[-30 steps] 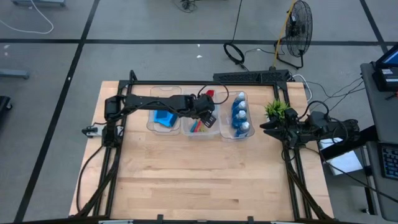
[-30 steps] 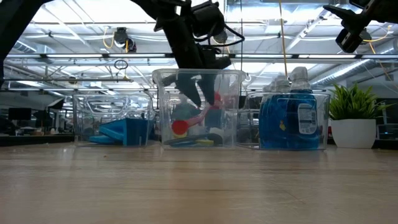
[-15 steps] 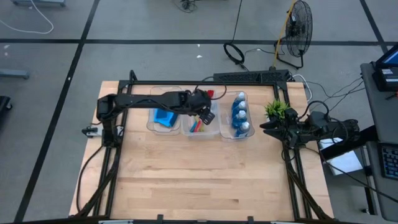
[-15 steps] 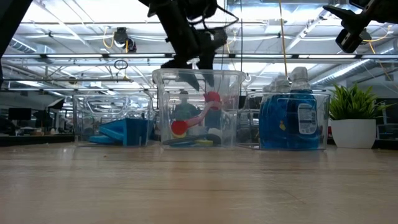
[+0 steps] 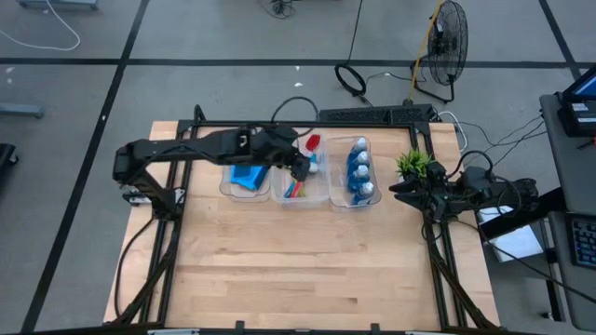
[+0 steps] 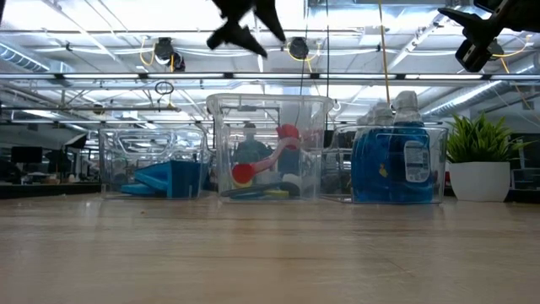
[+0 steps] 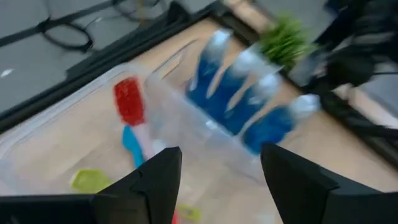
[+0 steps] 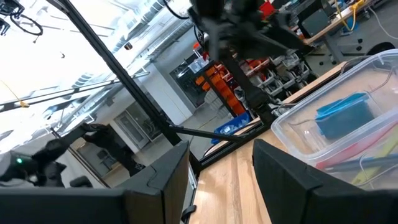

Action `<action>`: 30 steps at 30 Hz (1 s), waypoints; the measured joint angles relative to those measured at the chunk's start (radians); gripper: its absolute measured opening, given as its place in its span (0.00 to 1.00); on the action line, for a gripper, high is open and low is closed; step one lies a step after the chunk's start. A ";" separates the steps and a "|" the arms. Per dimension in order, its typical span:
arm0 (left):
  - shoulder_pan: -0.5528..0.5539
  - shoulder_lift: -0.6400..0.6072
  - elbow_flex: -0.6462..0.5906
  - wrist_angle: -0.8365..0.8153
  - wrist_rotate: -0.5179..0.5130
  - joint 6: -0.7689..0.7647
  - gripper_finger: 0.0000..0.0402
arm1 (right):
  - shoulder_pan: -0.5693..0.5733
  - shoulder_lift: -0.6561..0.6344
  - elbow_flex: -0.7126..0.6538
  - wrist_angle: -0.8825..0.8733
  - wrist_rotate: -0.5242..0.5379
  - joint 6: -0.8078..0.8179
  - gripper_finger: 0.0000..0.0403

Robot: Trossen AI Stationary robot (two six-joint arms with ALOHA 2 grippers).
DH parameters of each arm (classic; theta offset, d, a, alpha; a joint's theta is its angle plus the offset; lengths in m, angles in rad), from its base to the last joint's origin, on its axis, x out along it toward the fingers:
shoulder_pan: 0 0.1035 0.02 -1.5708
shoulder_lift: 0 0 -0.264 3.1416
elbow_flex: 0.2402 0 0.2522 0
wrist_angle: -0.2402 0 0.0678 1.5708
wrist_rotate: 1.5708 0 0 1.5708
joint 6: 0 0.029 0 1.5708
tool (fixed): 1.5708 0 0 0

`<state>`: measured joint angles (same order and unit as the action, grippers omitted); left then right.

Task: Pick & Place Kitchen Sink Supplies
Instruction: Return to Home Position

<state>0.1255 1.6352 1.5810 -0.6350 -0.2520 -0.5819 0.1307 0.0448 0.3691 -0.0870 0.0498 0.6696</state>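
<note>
The brushes (image 5: pixel 296 188) lie together in the middle bin (image 6: pixel 268 110), at twelve o'clock on the tabletop (image 5: pixel 307 270). One red head (image 7: pixel 129 99) sits up near the bin's far rim, with a light blue head (image 7: pixel 130 140) and a yellow-green one (image 7: pixel 87 180) lower inside. At the brushes' nine o'clock the sponges (image 5: pixel 247 177) are stacked in their own bin (image 6: pixel 114 160). At three o'clock the bottles (image 5: pixel 359 172) stand upright in a row in the third bin (image 6: pixel 342 169). The three bins sit side by side. Farther out at three o'clock, apart from the bins, is a plant (image 5: pixel 414 163) in a white pot.

The left tool (image 5: pixel 300 168) hovers over the middle bin, well above its rim and clear of the brushes — fingers (image 7: pixel 155 180) partly open, holding nothing. Its arm reaches in from the tabletop's ten o'clock corner, crossing over the sponge bin.

The right tool (image 5: pixel 393 189) waits at the tabletop's three o'clock edge, just at the plant's five o'clock. It is raised high and points toward nine o'clock — fingers (image 8: pixel 155 180) partly open, empty.
</note>
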 joint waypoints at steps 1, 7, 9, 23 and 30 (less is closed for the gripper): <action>-0.011 -0.017 0.000 0.003 0.000 0.000 0.56 | 0.000 0.000 0.000 0.001 0.000 0.000 0.41; -0.093 -0.104 0.000 -0.032 0.000 0.001 0.56 | 0.000 0.000 0.000 0.000 0.000 0.000 0.41; -0.126 -0.126 0.000 -0.047 0.000 -0.006 0.56 | 0.000 0.000 0.000 0.000 0.000 0.000 0.41; -0.301 -0.165 0.000 -0.232 -0.043 -0.107 0.53 | 0.000 0.000 0.000 0.000 0.000 -0.004 0.41; -0.343 -0.169 0.000 -0.251 -0.120 -0.088 0.32 | 0.000 0.000 0.000 0.000 0.000 -0.004 0.41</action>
<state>-0.2178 1.4660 1.5810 -0.8858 -0.3719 -0.6702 0.1307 0.0448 0.3687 -0.0868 0.0496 0.6659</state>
